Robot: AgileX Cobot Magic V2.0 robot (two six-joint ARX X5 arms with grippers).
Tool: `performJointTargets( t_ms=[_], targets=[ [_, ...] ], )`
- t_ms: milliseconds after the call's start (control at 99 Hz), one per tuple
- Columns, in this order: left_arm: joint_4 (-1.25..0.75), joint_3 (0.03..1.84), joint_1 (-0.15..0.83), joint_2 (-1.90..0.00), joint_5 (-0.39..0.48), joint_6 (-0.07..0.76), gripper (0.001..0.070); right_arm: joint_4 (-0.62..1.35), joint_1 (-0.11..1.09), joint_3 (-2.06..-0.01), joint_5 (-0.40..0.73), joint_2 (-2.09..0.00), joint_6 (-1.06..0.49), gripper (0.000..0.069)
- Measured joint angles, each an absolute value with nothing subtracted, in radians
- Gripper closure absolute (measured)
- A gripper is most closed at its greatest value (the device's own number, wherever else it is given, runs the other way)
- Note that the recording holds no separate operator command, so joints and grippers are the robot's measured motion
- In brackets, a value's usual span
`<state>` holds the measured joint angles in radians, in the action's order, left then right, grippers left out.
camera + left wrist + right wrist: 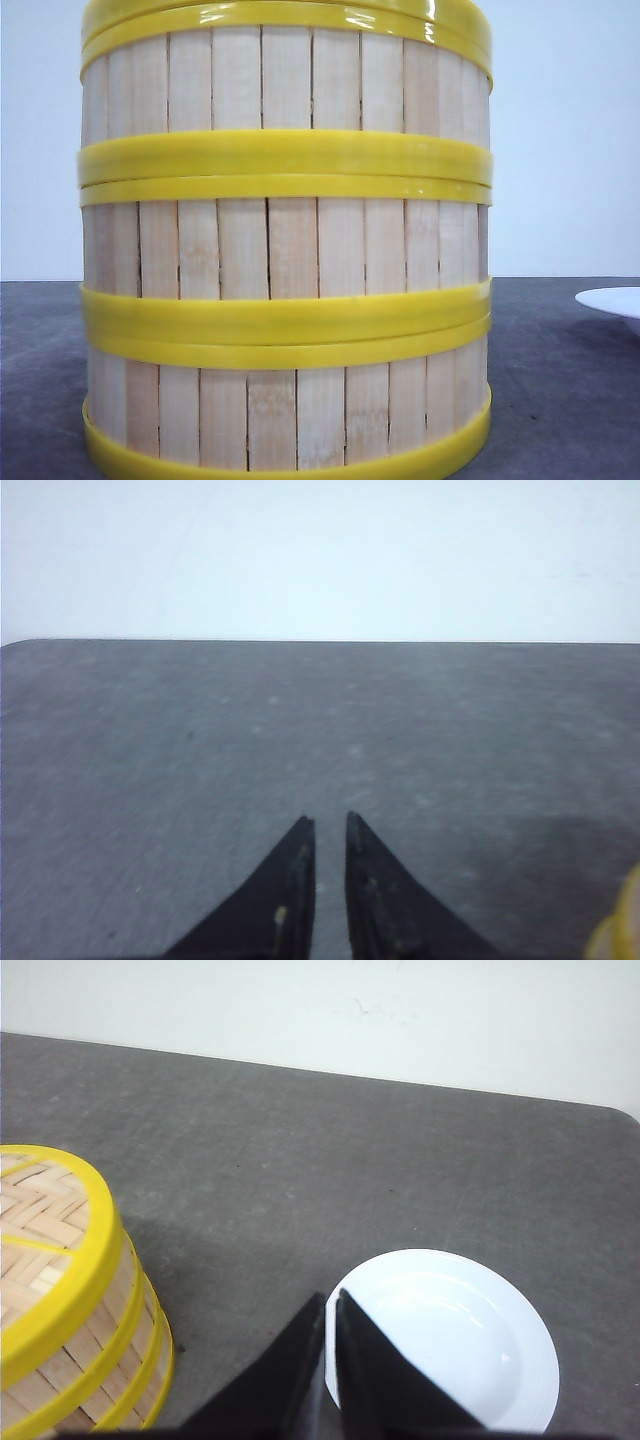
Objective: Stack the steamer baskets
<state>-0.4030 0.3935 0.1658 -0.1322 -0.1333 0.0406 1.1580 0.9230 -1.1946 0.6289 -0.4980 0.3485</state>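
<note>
Steamer baskets (285,250) stacked on table (560,380), plate (615,300) apparently right

Dark grey speckled desk (330,1150) carrying one basket stack and one plate.

Resting directly on the desk: a stack of round steamer baskets (285,250) with pale vertical wooden slat walls and glossy yellow rims, three tiers visible in the front view, woven top visible in the right wrist view. A flat round white plate (470,1335) lies on the desk well apart, to the stack's right. Desk corner visible is rounded.
</note>
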Motion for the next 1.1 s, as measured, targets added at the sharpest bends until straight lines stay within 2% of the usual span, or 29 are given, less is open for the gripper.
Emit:
performJointTargets(
  t_ms=[242, 394, 1101],
  targets=[
    [-0.265, 0.161, 0.082, -0.032, -0.133, 0.041, 0.0681, 1.158, 0.923, -1.195, 0.629, -0.498, 0.348, 0.068],
    [-0.256, 0.081, 0.068, -0.007, -0.133, 0.041, 0.0681, 1.158, 0.923, -1.195, 0.629, -0.498, 0.348, 0.068],
    [-0.202, 0.043, 0.066, -0.005, -0.133, 0.033, 0.0681, 1.158, 0.923, -1.195, 0.629, -0.498, 0.348, 0.068]
  ],
)
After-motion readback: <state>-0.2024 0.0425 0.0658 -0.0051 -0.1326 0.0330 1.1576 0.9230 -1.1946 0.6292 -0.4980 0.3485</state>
